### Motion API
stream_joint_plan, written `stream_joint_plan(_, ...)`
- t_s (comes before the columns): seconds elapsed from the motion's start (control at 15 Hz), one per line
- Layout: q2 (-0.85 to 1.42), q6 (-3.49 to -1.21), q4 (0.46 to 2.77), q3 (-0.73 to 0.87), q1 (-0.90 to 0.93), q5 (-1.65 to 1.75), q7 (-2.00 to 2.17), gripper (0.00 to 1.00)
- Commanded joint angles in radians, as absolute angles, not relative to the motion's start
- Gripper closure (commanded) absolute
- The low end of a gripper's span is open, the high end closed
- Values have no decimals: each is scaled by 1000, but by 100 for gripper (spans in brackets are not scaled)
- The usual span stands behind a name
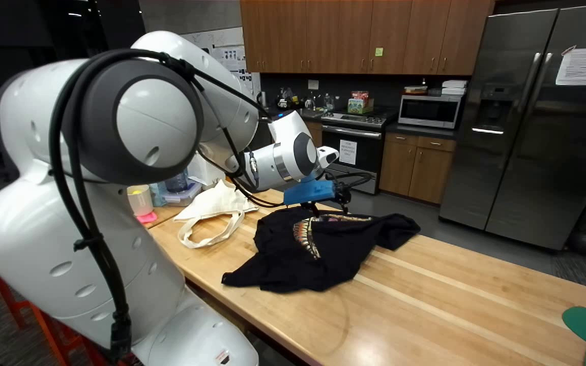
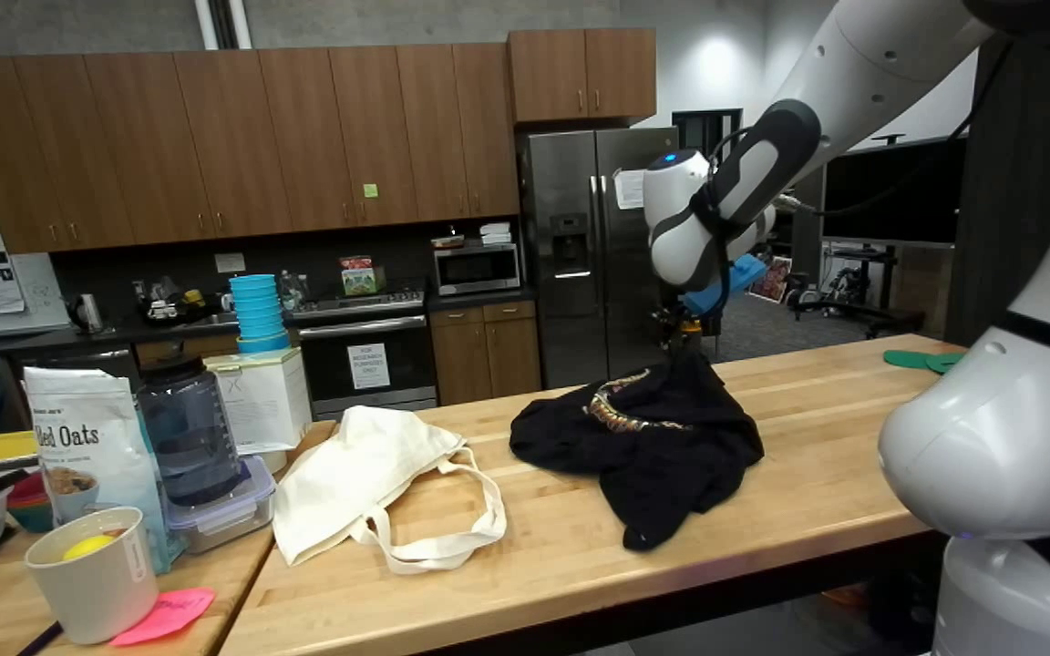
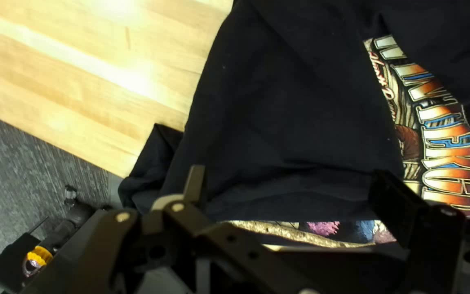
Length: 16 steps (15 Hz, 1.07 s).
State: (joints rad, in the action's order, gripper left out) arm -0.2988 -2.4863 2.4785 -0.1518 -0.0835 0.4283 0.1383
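My pincer [image 3: 290, 179], jaws wide apart, a black printed shirt [image 1: 341, 254] just beneath it, crumpled on the desk [image 1: 450, 305], whether touching I cannot tell, a cream tote bag [image 2: 356, 487] off to the pincer's side

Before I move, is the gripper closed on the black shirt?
No: in the wrist view the gripper stands open, its fingers wide apart with the black shirt showing between them.
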Motion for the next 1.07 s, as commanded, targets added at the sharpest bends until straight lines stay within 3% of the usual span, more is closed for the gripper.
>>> stream_joint_plan(0.0,-288,-2426,2409,-195,-49,492,167,0)
stream_joint_plan(1.0,-56,-2469,2226,-241,85,485,150,0)
